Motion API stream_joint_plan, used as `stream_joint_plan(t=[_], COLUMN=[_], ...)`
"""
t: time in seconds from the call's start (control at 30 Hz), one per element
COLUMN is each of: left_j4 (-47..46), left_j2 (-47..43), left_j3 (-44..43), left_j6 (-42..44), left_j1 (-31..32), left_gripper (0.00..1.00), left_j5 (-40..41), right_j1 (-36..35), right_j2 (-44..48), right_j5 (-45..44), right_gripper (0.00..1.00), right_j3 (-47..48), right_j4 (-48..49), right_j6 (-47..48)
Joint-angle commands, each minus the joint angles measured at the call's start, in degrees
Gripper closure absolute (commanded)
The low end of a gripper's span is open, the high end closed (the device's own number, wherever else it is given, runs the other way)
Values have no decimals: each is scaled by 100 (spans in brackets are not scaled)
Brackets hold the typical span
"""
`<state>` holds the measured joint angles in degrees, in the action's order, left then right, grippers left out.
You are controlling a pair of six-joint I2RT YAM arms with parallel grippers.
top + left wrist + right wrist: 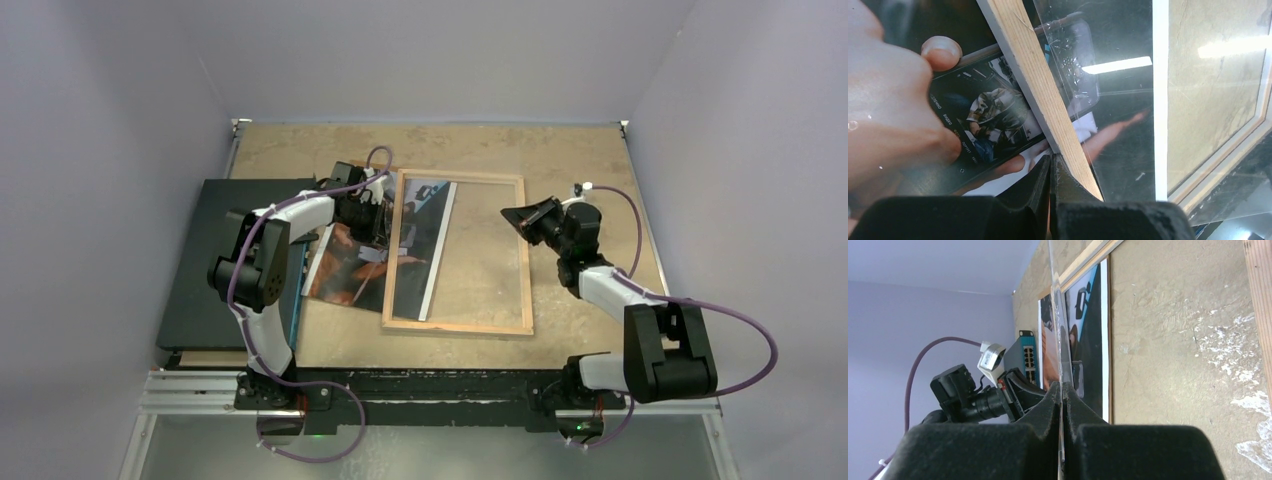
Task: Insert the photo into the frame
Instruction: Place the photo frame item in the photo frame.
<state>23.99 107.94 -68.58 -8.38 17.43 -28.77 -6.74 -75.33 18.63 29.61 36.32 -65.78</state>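
Left fingers (pixel 372 215), from above: closed, sitting at the left rail of the frame (pixel 460 327), about midway along it.
Right fingers (pixel 520 215), from above: closed, just inside the frame's right rail, in its far half.
Frame, from above: flat on the worktop (pixel 590 160), light wood side up.
Photo (pixel 345 265), from above: lying askew under the frame's left side. Its orange-brown part sticks out past the left rail and its white strip shows inside the opening.
Dark board (pixel 215 260), from above: left of the frame, beyond the photo, partly under the left arm.
Left wrist, fingers (pixel 1035 187): tips pressed together right against the frame (pixel 1040 95) at its wooden rail. I can't tell whether anything thin is caught between them.
Left wrist, photo (pixel 983 115): passes beneath the rail, and a printed hand holding a phone shows on it.
Left wrist, clear pane (pixel 1128 125): on the inner side of the rail, with glare across it.
Right wrist, fingers (pixel 1088 412): clamped on the thin edge of the clear pane (pixel 1062 340), which runs edge-on away from the tips.
Right wrist, photo (pixel 1090 335): flat on the worktop (pixel 1173 365), only partly within the frame (pixel 1259 290), beyond the pane.
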Motion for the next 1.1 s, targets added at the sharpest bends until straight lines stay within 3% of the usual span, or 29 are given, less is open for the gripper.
stream_joint_plan(t=[0.0,0.63,1.07], left_j4=[-251,-305,-302], left_j2=[-232,-236,-254], left_j3=[42,125,166], left_j6=[-41,-34,-50], left_j1=[50,73,70], left_gripper=[100,100,100], left_j5=[-84,-113,-67], right_j1=[-22,-310,-318], right_j2=[77,527,1082], right_j5=[-37,-93,-371], right_gripper=[100,100,100], right_j3=[-60,-20,35], right_j4=[231,198,-197], right_j6=[-199,-915,-758])
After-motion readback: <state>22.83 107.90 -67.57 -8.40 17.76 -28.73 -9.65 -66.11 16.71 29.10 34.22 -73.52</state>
